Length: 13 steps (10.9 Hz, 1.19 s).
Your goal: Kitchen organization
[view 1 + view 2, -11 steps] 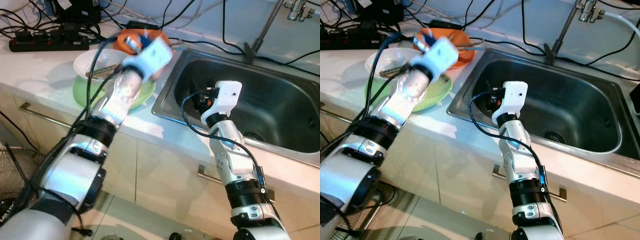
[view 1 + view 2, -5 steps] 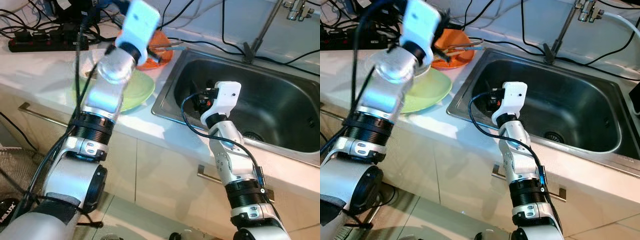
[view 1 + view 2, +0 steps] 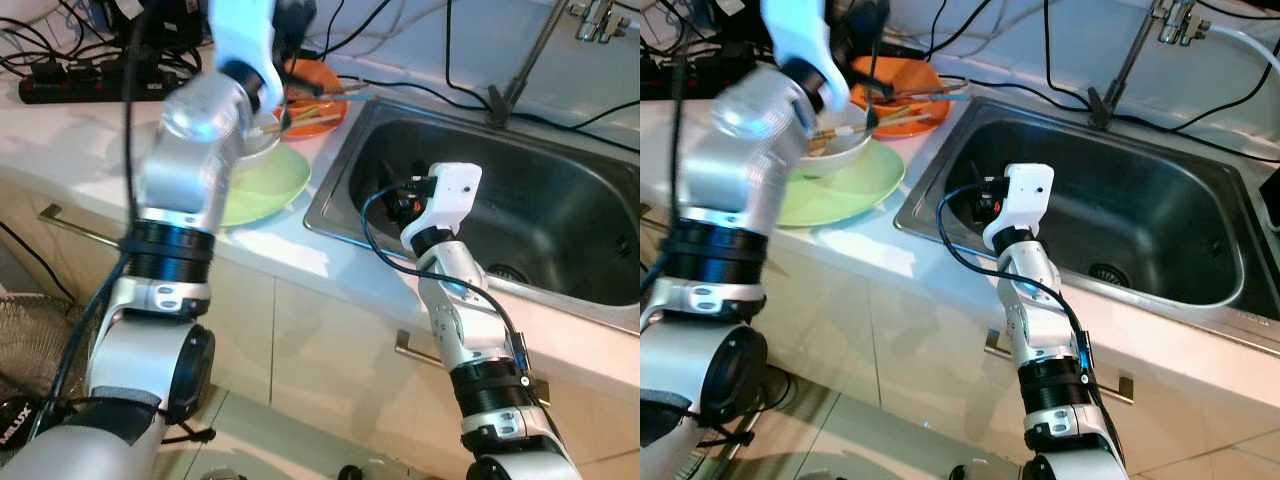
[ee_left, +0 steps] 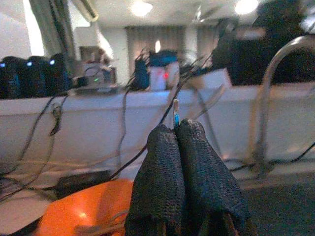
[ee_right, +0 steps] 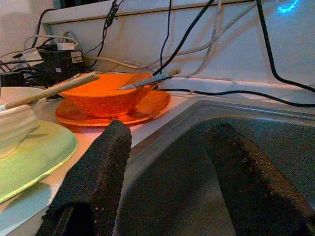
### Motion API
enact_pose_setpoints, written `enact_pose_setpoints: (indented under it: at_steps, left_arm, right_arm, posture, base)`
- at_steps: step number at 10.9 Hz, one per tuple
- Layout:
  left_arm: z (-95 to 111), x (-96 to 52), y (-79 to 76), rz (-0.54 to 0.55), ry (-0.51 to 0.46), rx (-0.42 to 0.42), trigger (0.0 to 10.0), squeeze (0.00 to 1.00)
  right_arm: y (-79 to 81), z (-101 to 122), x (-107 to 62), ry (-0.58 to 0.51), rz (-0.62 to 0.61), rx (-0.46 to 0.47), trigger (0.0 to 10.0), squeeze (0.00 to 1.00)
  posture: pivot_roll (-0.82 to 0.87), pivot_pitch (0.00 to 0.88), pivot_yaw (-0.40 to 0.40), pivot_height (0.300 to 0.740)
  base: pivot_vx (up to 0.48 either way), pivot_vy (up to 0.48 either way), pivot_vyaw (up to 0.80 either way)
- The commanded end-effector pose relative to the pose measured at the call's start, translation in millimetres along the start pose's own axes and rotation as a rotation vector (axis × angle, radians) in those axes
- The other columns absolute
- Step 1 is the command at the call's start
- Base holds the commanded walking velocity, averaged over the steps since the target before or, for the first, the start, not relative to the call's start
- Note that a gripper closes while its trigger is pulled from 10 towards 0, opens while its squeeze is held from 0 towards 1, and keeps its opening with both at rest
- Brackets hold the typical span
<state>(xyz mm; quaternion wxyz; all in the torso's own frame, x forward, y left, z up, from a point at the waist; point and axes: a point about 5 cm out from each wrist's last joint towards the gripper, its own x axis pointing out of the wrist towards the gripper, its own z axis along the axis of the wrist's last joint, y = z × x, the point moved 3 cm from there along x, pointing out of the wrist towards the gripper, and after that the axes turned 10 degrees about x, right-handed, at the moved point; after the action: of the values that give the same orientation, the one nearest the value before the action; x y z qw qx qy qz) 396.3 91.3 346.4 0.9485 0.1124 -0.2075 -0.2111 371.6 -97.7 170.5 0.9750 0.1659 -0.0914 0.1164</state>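
Dishes: a white bowl (image 3: 845, 148) sits on my green plate (image 3: 840, 195) on the counter (image 3: 880, 250), left of the sink (image 3: 1110, 215). An orange bowl (image 5: 106, 96) stands on an orange plate (image 5: 142, 109) just behind them, near the sink's back corner.
Chopsticks: a wooden pair (image 5: 51, 90) leans out of the white bowl, its far end over the orange dishes.
Utensil in orange bowl: a slim metal-tipped piece (image 5: 147, 79) rests on its rim, pointing toward the sink.
Left gripper (image 3: 872, 105): my left arm is raised over the white bowl and the orange dishes, fingers pointing toward the back wall. In my left wrist view my two black fingers (image 4: 165, 182) are pressed together, and a thin pale sliver (image 4: 175, 114) stands up between the tips. I cannot tell what that sliver is.
Right gripper (image 5: 167, 167): my right arm reaches over the front-left edge of the sink, with the fingers spread wide apart, holding nothing. They point across the basin's corner toward the orange dishes.
Back of counter: a black power strip (image 3: 95, 88) and many cables (image 3: 330, 30) lie along the wall.
Faucet (image 3: 1140, 50): it rises behind the sink.
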Motion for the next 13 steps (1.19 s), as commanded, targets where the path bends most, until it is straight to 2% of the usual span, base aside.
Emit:
enact_pose_setpoints:
  at_steps: [1,3,4,5,7,8,9,10,11,13]
  left_arm:
    - [32.3,3.0,-7.0,-0.058,-0.099,-0.046,10.0,0.0]
    - [45.4,1.4,-11.6,-0.098,-0.148,-0.126,10.0,0.0]
    - [46.3,0.5,-12.7,-0.107,-0.158,-0.197,10.0,0.0]
    - [45.7,-0.1,-13.5,-0.113,-0.158,-0.238,10.0,0.0]
    - [32.6,-0.3,-27.0,-0.163,-0.13,-0.313,10.0,0.0]
    - [20.3,-0.3,-39.6,-0.196,-0.102,-0.357,10.0,0.0]
    - [8.8,-0.8,-47.4,-0.207,-0.073,-0.391,10.0,0.0]
    - [0.1,-2.0,-52.9,-0.215,-0.05,-0.414,10.0,0.0]
    - [-5.3,-2.7,-56.1,-0.218,-0.036,-0.419,10.0,0.0]
    - [-10.1,-4.5,-58.6,-0.22,-0.022,-0.424,10.0,0.0]
  right_arm:
    - [-3.3,3.1,1.6,-0.013,-0.005,0.004,10.0,0.0]
    - [-3.0,3.2,1.7,-0.013,-0.004,0.005,10.0,0.0]
    - [-4.0,3.9,1.6,-0.016,-0.007,0.005,10.0,0.0]
    - [-5.4,5.1,1.4,-0.018,-0.01,0.004,10.0,0.0]
    - [-8.4,14.0,3.7,-0.042,-0.019,0.027,10.0,0.0]
    - [-11.4,25.5,5.6,-0.071,-0.011,0.024,10.0,0.29]
    - [-18.7,38.6,6.6,-0.102,-0.02,0.01,10.0,1.0]
    - [-25.1,50.2,6.4,-0.119,-0.018,-0.005,10.0,0.96]
    - [-25.2,61.5,5.7,-0.133,0.015,-0.022,10.0,0.0]
    - [-14.3,84.2,1.0,-0.14,0.172,-0.028,10.0,0.0]
  posture:
    - [0.0,0.014,-0.095,0.719]
    - [0.0,0.014,-0.095,0.719]
    - [0.0,0.014,-0.095,0.719]
    - [0.0,0.014,-0.095,0.719]
    - [0.0,0.014,-0.09,0.719]
    - [-0.01,0.013,-0.085,0.719]
    - [-0.02,0.013,-0.079,0.719]
    - [-0.02,0.015,-0.075,0.719]
    - [-0.03,0.014,-0.074,0.719]
    - [-0.04,0.012,-0.069,0.719]
  base:
    - [0.0,0.0,0.0]
    - [0.0,0.0,0.0]
    - [0.0,0.0,0.0]
    - [0.0,0.0,0.0]
    - [0.0,0.0,0.0]
    - [0.0,0.0,0.0]
    - [0.0,0.0,0.0]
    - [0.0,0.0,0.0]
    - [0.0,0.0,0.0]
    - [0.0,0.0,0.0]
